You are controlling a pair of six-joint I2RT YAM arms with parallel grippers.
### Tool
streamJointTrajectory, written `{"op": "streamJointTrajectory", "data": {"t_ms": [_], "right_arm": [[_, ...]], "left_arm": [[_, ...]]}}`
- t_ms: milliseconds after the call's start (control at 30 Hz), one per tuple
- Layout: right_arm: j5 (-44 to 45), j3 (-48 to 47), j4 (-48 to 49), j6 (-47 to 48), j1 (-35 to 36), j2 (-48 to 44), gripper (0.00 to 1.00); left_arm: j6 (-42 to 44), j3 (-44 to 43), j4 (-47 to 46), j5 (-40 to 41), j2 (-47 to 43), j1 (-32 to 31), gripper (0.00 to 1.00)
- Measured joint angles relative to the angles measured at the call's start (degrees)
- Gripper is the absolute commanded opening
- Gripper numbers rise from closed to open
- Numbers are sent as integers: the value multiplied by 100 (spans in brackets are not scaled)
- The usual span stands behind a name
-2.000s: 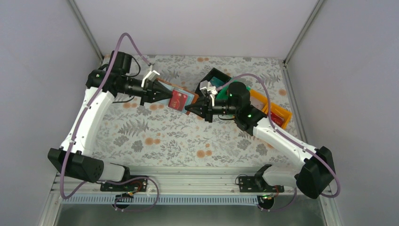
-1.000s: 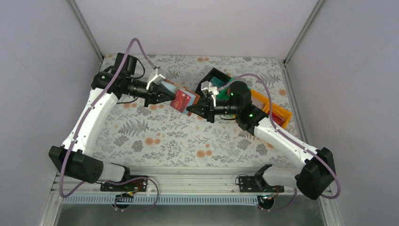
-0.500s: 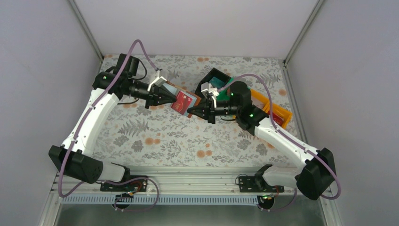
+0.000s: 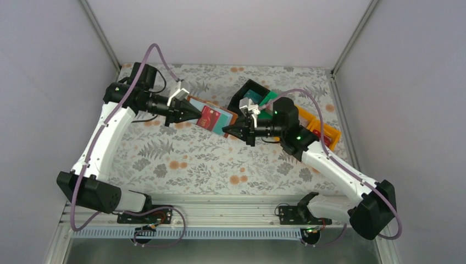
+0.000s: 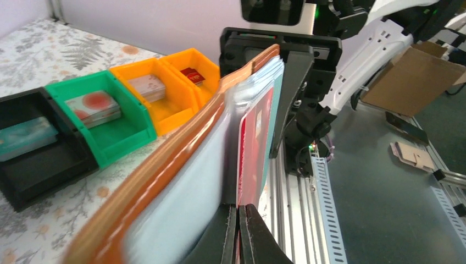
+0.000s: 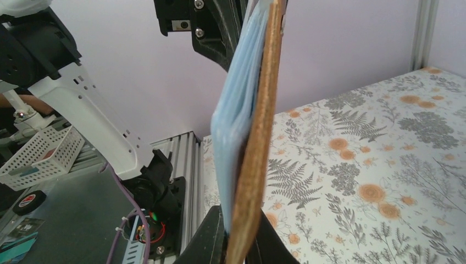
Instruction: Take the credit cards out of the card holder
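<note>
Card holder point(image 6: 257, 137) clamped in right fingers point(image 6: 207, 243) | left fingers point(image 5: 264, 247) pinch red card point(image 5: 251, 144) | floral table point(image 4: 181, 159), lilac walls point(image 4: 231, 27)

We read no text or number anywhere. The red card point(image 4: 207, 116) bears a pale mark, too small to read.

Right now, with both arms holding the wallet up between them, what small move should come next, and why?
Probably the left fingers should draw the red card straight back out of its slot. They look pinched on its edge, and the right fingers clamp the far end of the wallet, which should hold it steady.
</note>
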State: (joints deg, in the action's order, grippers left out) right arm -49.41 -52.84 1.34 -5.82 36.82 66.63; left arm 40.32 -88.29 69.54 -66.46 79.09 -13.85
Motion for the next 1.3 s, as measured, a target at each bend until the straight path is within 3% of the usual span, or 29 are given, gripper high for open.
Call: {"op": "streamJointTrajectory", "data": {"t_ms": [500,1133,1300], "right_arm": [[-125,98,-37,28,-166,-46,4],[-164,98,-474,210,-610,9,4],[-302,223,-435,-87,-876,420,4]], "left_arm": [[166,0,127,-109,2,264,2],[402,-439,299,581,46,680,2],[251,227,-81,542,-46,780,2]]}}
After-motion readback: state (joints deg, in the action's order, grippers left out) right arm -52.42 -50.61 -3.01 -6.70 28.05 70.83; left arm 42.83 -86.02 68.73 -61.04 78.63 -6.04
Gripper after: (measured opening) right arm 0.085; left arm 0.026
